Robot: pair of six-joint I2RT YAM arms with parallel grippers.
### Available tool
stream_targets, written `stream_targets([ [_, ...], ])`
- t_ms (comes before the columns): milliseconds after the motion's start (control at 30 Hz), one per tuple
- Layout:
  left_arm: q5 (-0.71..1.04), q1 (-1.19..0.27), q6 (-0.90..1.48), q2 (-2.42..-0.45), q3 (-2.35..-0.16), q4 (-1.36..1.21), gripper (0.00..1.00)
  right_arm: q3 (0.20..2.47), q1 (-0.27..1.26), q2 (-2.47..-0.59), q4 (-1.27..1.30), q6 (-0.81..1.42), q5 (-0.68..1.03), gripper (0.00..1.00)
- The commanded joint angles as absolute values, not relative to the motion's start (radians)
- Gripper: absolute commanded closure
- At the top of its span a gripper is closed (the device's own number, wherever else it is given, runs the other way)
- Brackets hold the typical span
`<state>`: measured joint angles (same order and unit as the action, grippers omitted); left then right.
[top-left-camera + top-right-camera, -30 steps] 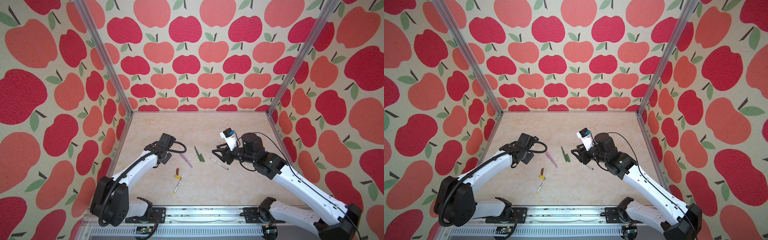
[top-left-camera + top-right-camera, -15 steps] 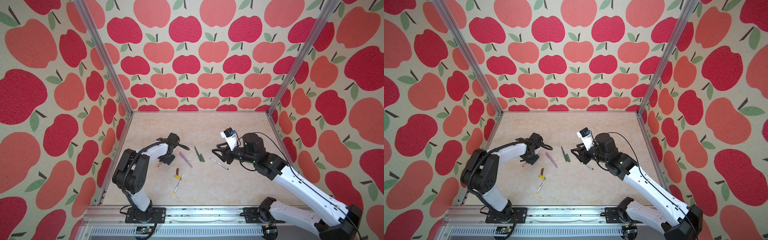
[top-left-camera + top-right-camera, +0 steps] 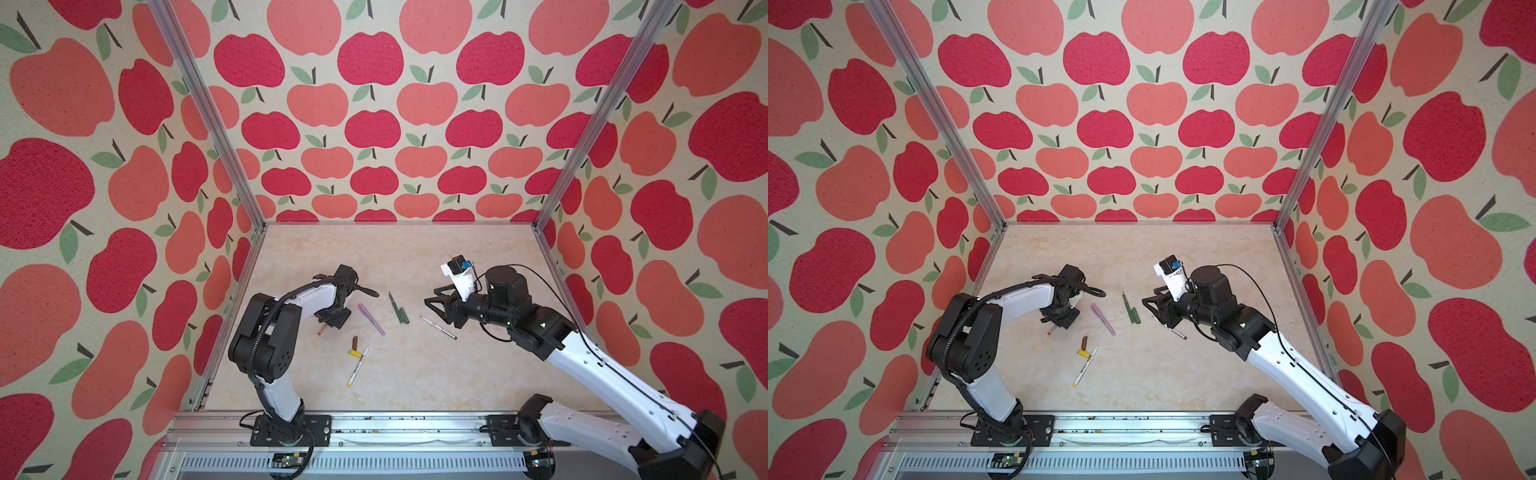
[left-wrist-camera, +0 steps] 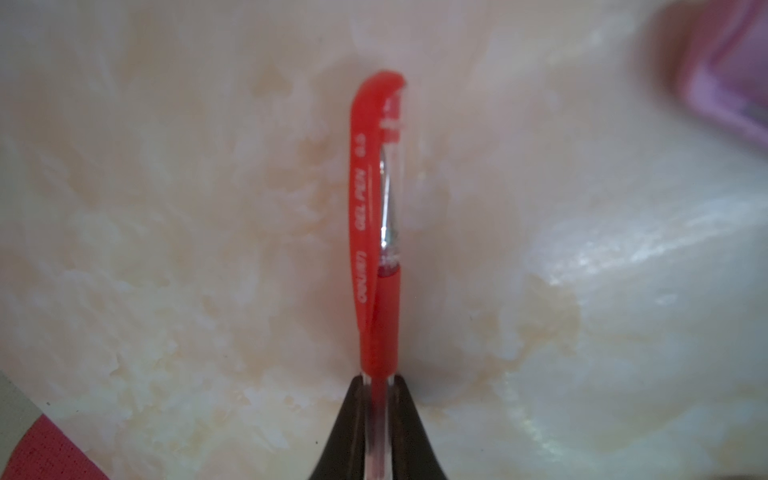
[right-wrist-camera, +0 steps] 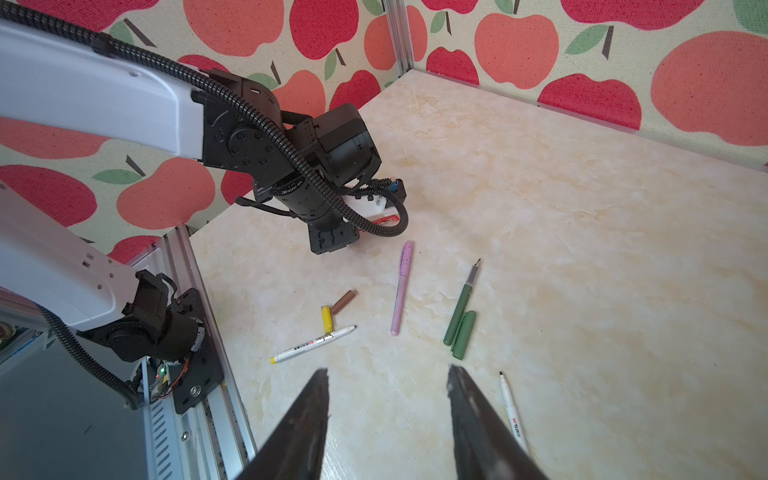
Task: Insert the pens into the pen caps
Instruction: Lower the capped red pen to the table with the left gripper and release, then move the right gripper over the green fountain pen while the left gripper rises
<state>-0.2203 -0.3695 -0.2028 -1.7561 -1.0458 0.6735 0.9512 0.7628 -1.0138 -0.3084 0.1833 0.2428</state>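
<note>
My left gripper [image 4: 378, 380] is shut on the clear barrel of the red pen [image 4: 388, 316]. Its red cap [image 4: 365, 199] is on the tip, close over the table. In both top views this gripper [image 3: 330, 322] points down left of the lilac pen [image 3: 371, 318]. My right gripper [image 5: 388, 372] hangs open and empty beside the white pen with brown print [image 5: 512, 415]. The dark green pen [image 5: 461, 307] lies against its green cap [image 5: 464, 334]. A brown cap [image 5: 344, 301] and a yellow cap [image 5: 327, 319] lie by the white pen with yellow print [image 5: 311, 344].
Apple-patterned walls with aluminium posts [image 3: 208, 112] close in the marble table [image 3: 415, 257] on three sides. A metal rail [image 3: 374, 428] with both arm bases runs along the front edge. The left arm's raised elbow [image 3: 266, 332] stands over the table's left side.
The left arm has folded up, its elbow rising high, and its gripper has settled low beside the lilac pen with the red pen. The right arm has hardly moved.
</note>
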Motion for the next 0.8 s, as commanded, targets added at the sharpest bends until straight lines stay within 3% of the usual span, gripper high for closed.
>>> stream_targets([
  [0, -0.189, -0.364, -0.188, -1.78, -1.069, 0.687, 0.76, 0.978, 0.758, -1.011, -0.329, 0.164, 0.229, 0.51],
  [167, -0.197, -0.362, -0.186, -1.734, -1.054, 0.672, 0.57, 0.985, 0.756, -1.011, -0.337, 0.162, 0.223, 0.5],
  [400, -0.202, -0.362, -0.142, -1.527, -1.042, 0.621, 0.41, 0.988, 0.751, -1.01, -0.361, 0.193, 0.17, 0.47],
  [533, -0.048, -0.36, -0.113, -1.242, -0.96, 0.47, 0.26, 1.013, 0.74, -1.041, -0.453, 0.211, 0.113, 0.46],
  [667, 0.134, -0.349, -0.057, -0.954, -0.88, 0.362, 0.01, 1.023, 0.735, -1.06, -0.538, 0.212, 0.078, 0.45],
  [767, 0.282, -0.328, 0.004, -0.806, -0.84, 0.348, 0.01, 1.033, 0.732, -1.084, -0.578, 0.209, 0.049, 0.44],
])
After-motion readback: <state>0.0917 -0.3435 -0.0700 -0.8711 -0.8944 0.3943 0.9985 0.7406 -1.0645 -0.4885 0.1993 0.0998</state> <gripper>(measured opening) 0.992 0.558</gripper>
